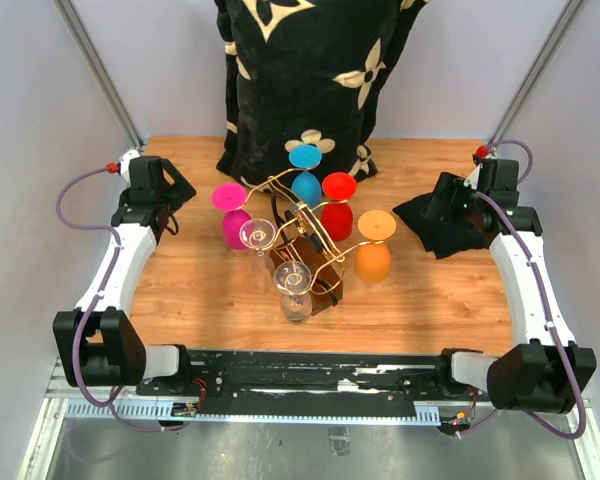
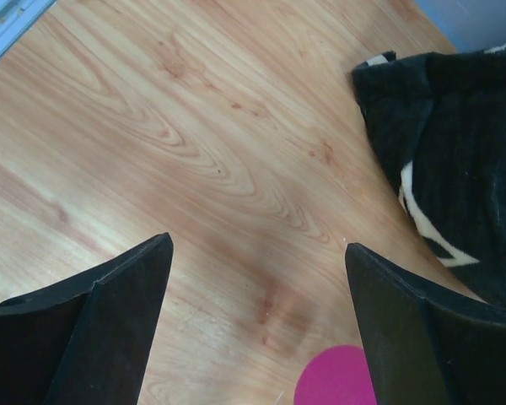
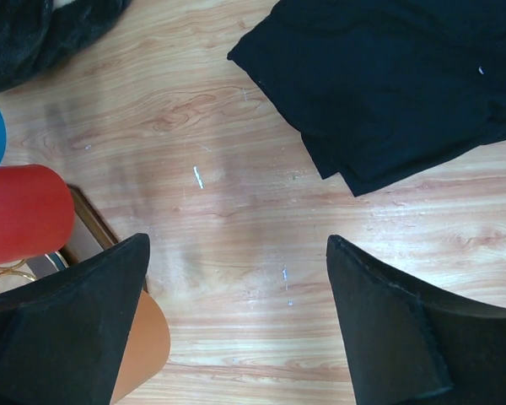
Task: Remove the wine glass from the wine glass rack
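Observation:
The gold wire wine glass rack with a dark wooden base stands mid-table. Several glasses hang on it upside down: pink, blue, red, orange and two clear ones. My left gripper is open and empty, left of the pink glass; its wrist view shows the pink foot at the bottom edge. My right gripper is open and empty, right of the orange glass; its wrist view shows the red glass and the orange bowl.
A black blanket with cream flowers hangs at the back and drapes onto the table behind the rack, also in the left wrist view. A black cloth lies under the right gripper, also in the right wrist view.

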Available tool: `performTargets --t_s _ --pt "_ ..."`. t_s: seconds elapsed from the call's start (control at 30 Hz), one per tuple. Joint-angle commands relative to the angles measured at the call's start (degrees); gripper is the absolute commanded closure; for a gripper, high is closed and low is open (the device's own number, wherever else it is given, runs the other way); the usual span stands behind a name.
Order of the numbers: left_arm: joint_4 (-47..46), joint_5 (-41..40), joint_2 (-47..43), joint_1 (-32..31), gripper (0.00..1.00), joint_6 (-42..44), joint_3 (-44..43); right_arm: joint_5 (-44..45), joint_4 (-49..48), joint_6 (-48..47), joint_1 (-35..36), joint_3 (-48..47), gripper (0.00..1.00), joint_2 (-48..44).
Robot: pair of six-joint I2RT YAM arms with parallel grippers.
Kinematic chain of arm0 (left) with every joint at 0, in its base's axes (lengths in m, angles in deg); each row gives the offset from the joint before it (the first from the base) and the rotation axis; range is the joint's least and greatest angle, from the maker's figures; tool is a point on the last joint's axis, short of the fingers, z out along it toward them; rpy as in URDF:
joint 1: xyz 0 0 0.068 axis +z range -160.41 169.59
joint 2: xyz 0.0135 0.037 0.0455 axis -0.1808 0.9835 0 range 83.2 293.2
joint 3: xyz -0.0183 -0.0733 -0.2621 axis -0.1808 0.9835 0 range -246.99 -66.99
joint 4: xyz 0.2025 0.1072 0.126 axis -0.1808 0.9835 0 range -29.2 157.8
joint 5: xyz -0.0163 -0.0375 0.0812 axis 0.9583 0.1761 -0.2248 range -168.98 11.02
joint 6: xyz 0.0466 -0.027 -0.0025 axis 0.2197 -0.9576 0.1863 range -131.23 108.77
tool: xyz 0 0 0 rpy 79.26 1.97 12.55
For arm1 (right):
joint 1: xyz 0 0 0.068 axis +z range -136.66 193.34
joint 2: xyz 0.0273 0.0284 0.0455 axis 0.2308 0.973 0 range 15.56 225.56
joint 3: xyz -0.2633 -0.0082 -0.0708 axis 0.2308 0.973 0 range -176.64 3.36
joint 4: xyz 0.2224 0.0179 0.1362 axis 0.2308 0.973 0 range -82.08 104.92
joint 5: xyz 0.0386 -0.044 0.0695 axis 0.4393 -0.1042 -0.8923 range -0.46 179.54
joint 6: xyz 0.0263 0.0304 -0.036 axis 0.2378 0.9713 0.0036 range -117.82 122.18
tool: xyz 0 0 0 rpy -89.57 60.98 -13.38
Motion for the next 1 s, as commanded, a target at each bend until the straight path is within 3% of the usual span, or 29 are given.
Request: performTargets --t_s 0.0,0.23,0.33,0.53,0.7,0.83,0.97 --pt "5.0 3.3 -2.8 0.2 0.09 -0.4 -1.8 1.6 1.1 -0.8 1.7 -1.8 0.11 -0.8" --pt "5.9 13.6 -7.0 0.2 0.05 -1.1 1.2 -0.9 0.9 0.1 1.7 -2.4 0.0 -0.6" --pt "4.1 20.5 -9.5 0.2 0.05 -1.9 5.0 -0.4 -0.3 1.8 1.7 -1.0 0.01 -2.8" --pt "6.2 17.4 -15.4 0.1 0.05 -0.1 7.8 -1.3 -3.7 1.8 1.8 3.5 0.01 -5.9" --pt "7.6 18.0 -17.2 0.1 0.04 1.2 7.9 4.1 5.3 1.2 1.8 -1.4 0.02 6.1" --pt "7.8 17.9 -18.8 0.1 0.04 2.0 9.0 7.8 1.5 1.2 0.8 -3.3 0.02 15.6" --pt "7.6 18.4 -20.8 0.1 0.04 1.8 10.1 5.5 0.1 2.4 -1.7 -13.2 0.02 28.8"
